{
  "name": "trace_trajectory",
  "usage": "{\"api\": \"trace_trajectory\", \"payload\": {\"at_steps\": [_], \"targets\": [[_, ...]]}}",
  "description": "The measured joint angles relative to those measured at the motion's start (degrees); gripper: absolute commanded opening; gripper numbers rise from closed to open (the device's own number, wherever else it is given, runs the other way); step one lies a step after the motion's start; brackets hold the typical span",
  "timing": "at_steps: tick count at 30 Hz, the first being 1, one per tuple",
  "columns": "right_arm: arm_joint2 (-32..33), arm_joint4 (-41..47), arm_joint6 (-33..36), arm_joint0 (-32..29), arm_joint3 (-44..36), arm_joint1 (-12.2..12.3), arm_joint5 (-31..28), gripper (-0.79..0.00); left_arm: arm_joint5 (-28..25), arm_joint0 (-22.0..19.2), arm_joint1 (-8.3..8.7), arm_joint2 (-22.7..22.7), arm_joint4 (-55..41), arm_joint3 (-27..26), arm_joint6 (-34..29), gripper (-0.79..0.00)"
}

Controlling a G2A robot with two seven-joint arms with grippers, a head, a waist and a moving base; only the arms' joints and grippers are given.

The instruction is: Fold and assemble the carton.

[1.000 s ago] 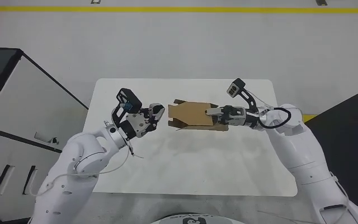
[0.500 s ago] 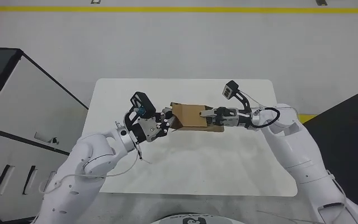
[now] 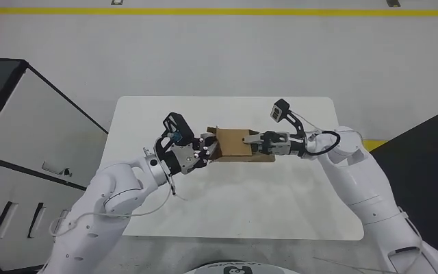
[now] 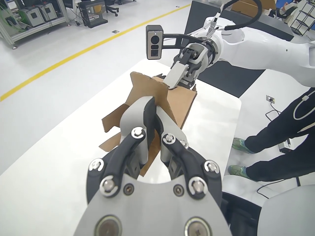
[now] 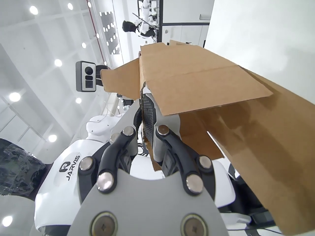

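Carton clamped in right hand, shut left hand pushing at its open end.

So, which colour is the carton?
The carton is plain brown, clearest in the right wrist view.

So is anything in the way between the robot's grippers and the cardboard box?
No, nothing visible is. The left gripper is shut and pushing against one end of the carton, and the right gripper is shut on the other end, so both touch it directly.
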Motion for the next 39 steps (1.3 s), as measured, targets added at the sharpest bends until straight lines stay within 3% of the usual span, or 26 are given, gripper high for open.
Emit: {"api": "trace_trajectory", "payload": {"at_steps": [10, 21, 30, 39], "targets": [[2.86, 9.17, 6.01, 0.32, 4.16, 0.01, -2.1, -0.785, 0.27, 1.54, 0.31, -4.55, -2.53, 0.14, 2.07, -0.785], [3.1, 10.41, 5.0, -0.02, 4.1, -0.11, -2.4, -0.785, 1.01, 1.94, 0.17, -4.52, -3.6, 0.88, 3.86, -0.785], [3.38, 18.21, 12.25, 1.02, 7.2, -0.49, -0.81, -0.785, -0.39, 1.24, -0.03, -4.02, -7.15, 1.21, 5.87, -0.785], [3.16, 19.09, 12.21, 1.15, 7.38, -0.63, -0.36, -0.785, -0.06, 1.12, -0.09, -3.73, -6.25, 1.17, 6.25, -0.785]]}}
